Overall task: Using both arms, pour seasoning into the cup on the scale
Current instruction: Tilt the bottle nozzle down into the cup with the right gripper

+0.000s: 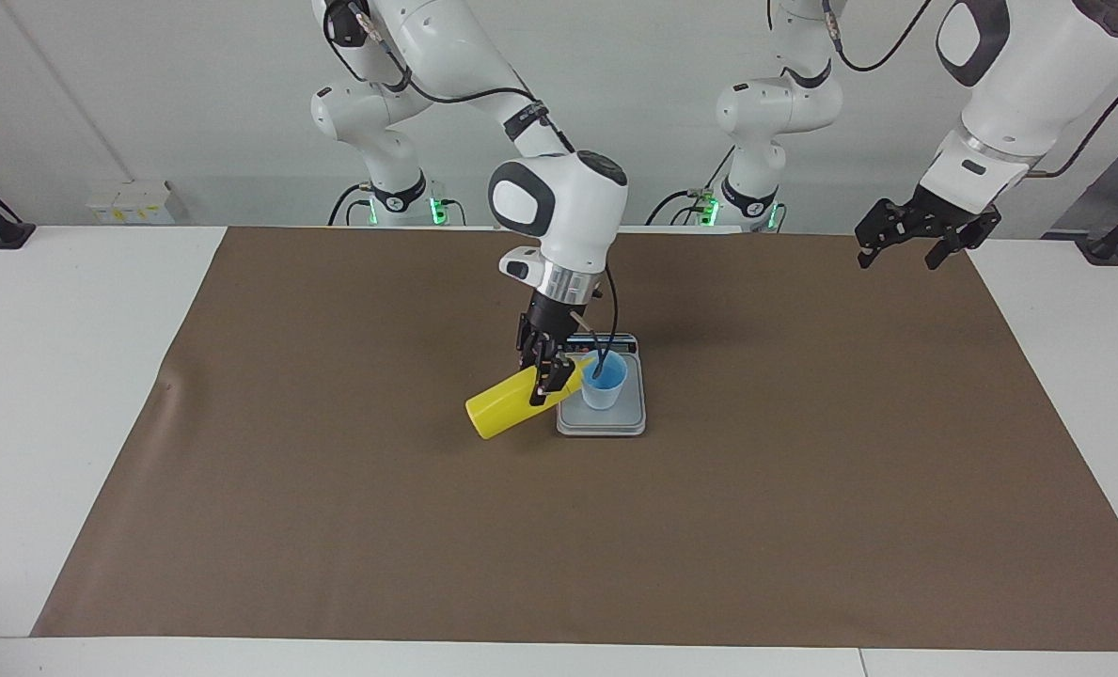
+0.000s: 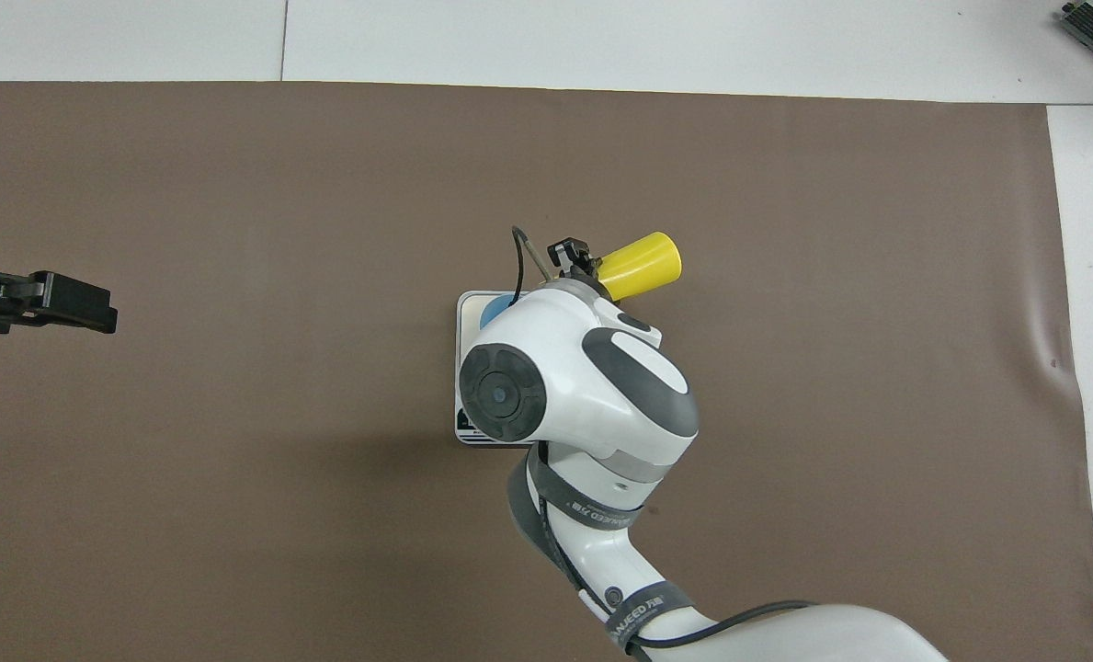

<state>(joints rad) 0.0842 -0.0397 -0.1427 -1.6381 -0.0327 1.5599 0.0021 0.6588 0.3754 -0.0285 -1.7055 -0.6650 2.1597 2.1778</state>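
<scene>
Seasoning (image 1: 502, 408) in right end effector (image 1: 547, 373)

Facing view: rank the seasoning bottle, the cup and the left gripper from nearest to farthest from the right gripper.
1. Seasoning bottle: clamped in the right gripper, tipped nozzle-first toward the cup.
2. Cup: standing on the scale, just beside the right gripper at the bottle's nozzle.
3. Left gripper: waiting in the air, open, over the left arm's end of the table.

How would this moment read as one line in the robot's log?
right claw: tilts seasoning nozzle-first at cup | cup: on scale | left claw: waits raised, open
</scene>
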